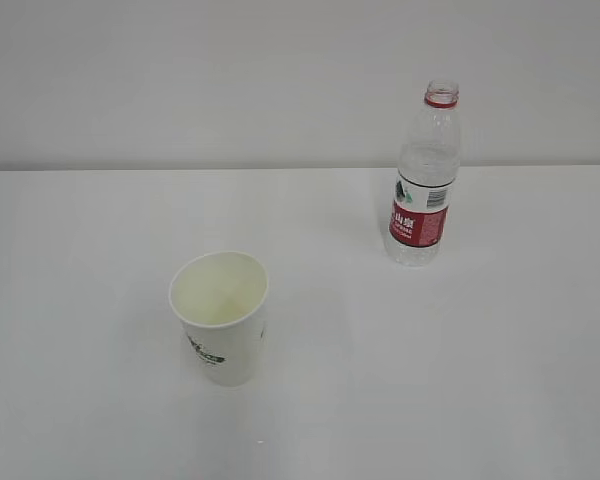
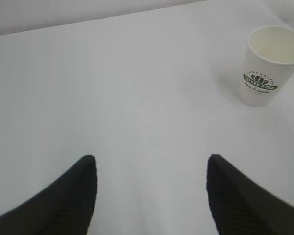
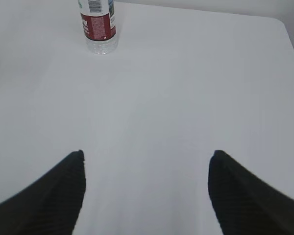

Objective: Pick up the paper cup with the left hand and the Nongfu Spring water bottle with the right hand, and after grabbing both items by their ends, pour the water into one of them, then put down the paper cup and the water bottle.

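On the left, our left hand (image 2: 152,196) has its fingers spread wide with only bare table (image 1: 80,300) between them; the cup (image 1: 220,317) stands upright well off to its front right, untouched. The risk we see here is the cup itself: it is light paper, so an off-centre approach could nudge it over or slide it away, and a hard squeeze could crush the wall. Whether it holds anything we cannot tell; the cream inside looks dry or nearly so.

Further right and farther back, the bottle (image 1: 425,180) stands upright, cap off, well apart from the cup. It seems to hold some water, though the clear plastic leaves that unsure. With the neck open, a knock from a finger would tip it and spill whatever is there.

On the right, our right hand (image 3: 147,196) is also spread wide and empty, with the bottle far ahead to its left.
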Controlling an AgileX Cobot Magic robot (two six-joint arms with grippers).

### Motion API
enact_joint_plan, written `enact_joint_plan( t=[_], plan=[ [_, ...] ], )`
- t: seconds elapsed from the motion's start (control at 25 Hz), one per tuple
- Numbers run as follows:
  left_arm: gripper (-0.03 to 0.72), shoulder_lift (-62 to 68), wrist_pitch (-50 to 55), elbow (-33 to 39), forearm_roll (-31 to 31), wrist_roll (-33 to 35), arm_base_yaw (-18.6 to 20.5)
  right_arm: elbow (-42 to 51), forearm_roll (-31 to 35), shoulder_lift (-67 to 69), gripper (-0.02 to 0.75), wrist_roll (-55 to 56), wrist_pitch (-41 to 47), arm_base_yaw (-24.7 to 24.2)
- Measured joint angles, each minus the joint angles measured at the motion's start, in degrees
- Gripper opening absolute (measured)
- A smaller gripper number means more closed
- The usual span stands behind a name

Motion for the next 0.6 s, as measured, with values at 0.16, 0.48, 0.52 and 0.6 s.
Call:
enact_joint_plan(
  t=[0.16,0.48,0.52,0.6],
  plan=[
    [0.515,0.0,0.0,0.0,-0.1,0.0,0.0,0.0,0.0,0.0,0.588,0.0,0.0,0.0],
    [0.515,0.0,0.0,0.0,-0.1,0.0,0.0,0.0,0.0,0.0,0.588,0.0,0.0,0.0],
    [0.515,0.0,0.0,0.0,-0.1,0.0,0.0,0.0,0.0,0.0,0.588,0.0,0.0,0.0],
    [0.515,0.0,0.0,0.0,-0.1,0.0,0.0,0.0,0.0,0.0,0.588,0.0,0.0,0.0]
  ],
)
